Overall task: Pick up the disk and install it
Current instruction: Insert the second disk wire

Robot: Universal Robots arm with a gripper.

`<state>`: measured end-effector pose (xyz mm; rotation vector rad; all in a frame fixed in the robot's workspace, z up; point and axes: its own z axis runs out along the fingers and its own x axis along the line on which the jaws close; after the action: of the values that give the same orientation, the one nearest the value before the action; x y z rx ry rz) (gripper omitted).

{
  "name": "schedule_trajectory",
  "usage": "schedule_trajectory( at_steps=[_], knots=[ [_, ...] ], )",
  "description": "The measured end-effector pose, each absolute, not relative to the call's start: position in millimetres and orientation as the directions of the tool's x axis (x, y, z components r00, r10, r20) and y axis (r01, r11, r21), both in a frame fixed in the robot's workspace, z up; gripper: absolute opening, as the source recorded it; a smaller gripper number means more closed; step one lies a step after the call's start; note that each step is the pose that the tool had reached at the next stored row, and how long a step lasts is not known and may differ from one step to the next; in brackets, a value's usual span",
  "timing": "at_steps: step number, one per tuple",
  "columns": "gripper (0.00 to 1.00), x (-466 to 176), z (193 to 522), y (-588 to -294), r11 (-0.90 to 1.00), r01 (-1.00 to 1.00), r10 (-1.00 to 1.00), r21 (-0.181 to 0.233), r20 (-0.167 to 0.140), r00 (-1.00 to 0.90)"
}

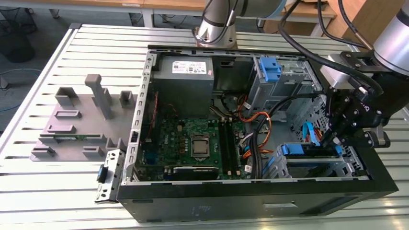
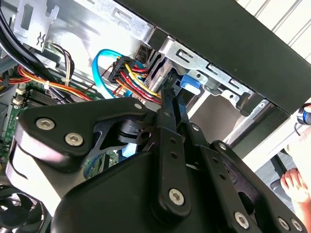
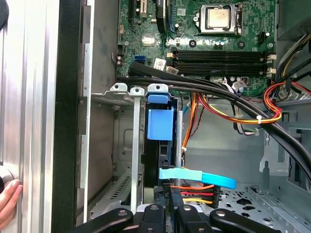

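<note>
The gripper (image 1: 334, 139) hung just above the disk (image 3: 159, 124), nearly shut; the disk looked rigid, heavyish, shock-sensitive (best held by its blue rails).

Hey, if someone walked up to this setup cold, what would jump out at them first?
An open black desktop computer case lying on its side on a slatted metal table, its green motherboard exposed. The black robot gripper reaches into the drive cage at the exterior view's right, by a blue-railed disk seated upright in its slot. A grey plastic stand with upright posts sits beside the case, on the exterior view's left.
</note>
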<state>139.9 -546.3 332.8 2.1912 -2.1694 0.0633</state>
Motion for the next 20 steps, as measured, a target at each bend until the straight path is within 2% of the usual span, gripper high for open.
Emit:
schedule_trajectory(
  at_steps=[20],
  knots=[
    [0.16, 138.9, 327.3, -546.3, -0.01, -1.0, -0.997, 0.009, 0.07, 0.01]
  ],
)
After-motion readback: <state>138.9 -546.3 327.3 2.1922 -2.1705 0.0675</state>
